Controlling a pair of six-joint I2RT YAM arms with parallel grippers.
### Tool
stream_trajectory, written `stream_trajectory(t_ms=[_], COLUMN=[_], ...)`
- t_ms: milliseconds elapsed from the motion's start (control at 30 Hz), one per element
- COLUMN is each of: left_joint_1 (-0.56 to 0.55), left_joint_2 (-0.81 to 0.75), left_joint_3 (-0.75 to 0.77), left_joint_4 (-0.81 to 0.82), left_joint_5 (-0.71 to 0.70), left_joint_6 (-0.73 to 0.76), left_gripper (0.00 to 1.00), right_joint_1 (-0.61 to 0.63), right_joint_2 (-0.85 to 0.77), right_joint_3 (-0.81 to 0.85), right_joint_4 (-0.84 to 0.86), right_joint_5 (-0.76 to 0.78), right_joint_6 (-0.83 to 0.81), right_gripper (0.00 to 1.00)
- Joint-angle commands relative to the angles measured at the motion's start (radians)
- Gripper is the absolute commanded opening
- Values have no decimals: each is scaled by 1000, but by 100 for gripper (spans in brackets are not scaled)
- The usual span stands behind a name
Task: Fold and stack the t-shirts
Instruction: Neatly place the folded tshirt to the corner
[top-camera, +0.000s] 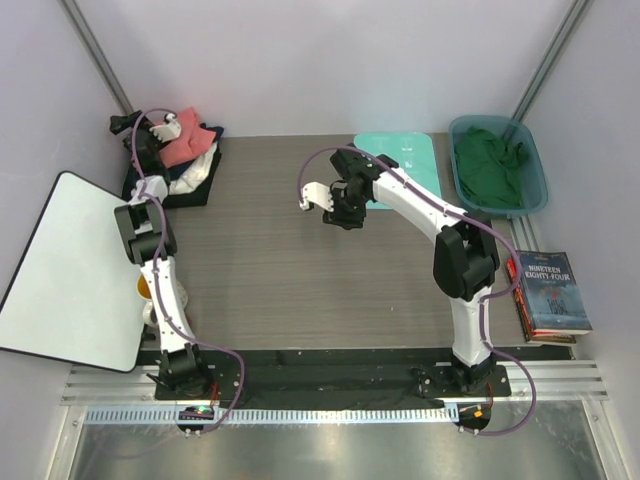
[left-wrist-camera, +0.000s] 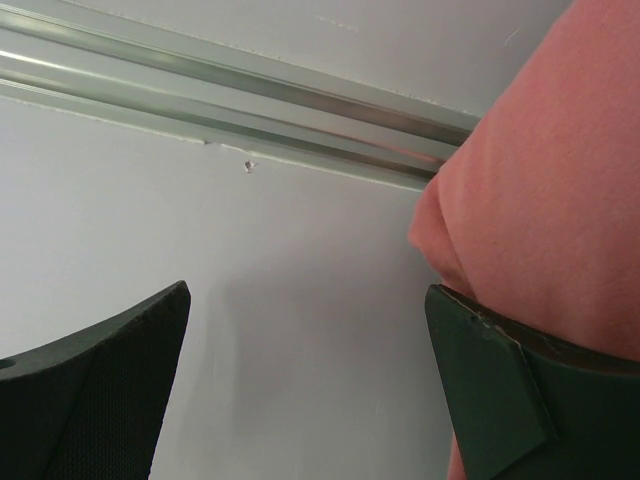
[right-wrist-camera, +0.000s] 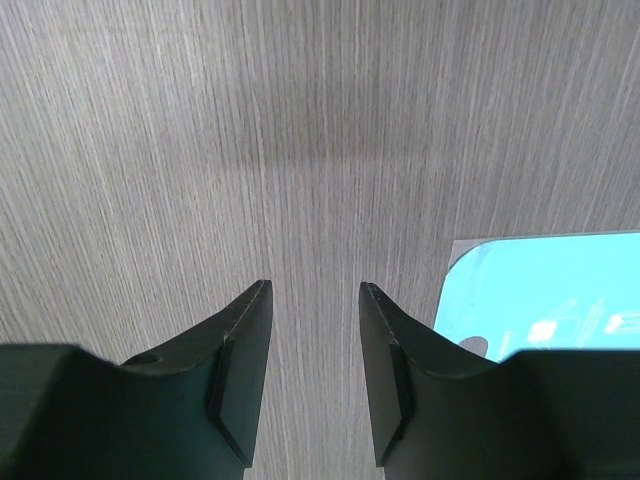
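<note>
Looks well along: three shirts folded, one still to fold. Stacked at far-left corner, coral shirt (top-camera: 187, 148) atop white shirt (top-camera: 201, 172) and navy shirt (top-camera: 163, 191); green shirt (top-camera: 490, 165) crumpled in bin (top-camera: 536, 196). Left gripper (top-camera: 168, 127) spread wide, brushing coral cloth, clasping nothing. Right gripper (top-camera: 310, 196) part-open, empty, above table (top-camera: 280, 275).

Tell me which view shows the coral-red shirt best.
Top external: the coral-red shirt lies atop the pile, with its surroundings in view. Left wrist shows only a close-up fold. Right wrist shows none of it.
</note>
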Motion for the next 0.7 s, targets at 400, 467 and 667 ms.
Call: stream_trajectory(t_ms=[400,467,667], left_joint_1=[0,-15,-90], left_joint_2=[-83,-143,-322], left_joint_3=[-132,-241,-491], left_joint_4=[173,207,271], left_joint_5=[-60,-11,110], left_joint_6=[4,-34,-85], left_gripper=[100,100,100], right_joint_1=[9,10,10], right_joint_2=[-8,-14,-31], right_joint_3=[32,26,16], right_joint_4=[-4,-1,1], right_joint_5=[-7,-8,-1], right_joint_6=[9,7,2], right_gripper=[46,45,46])
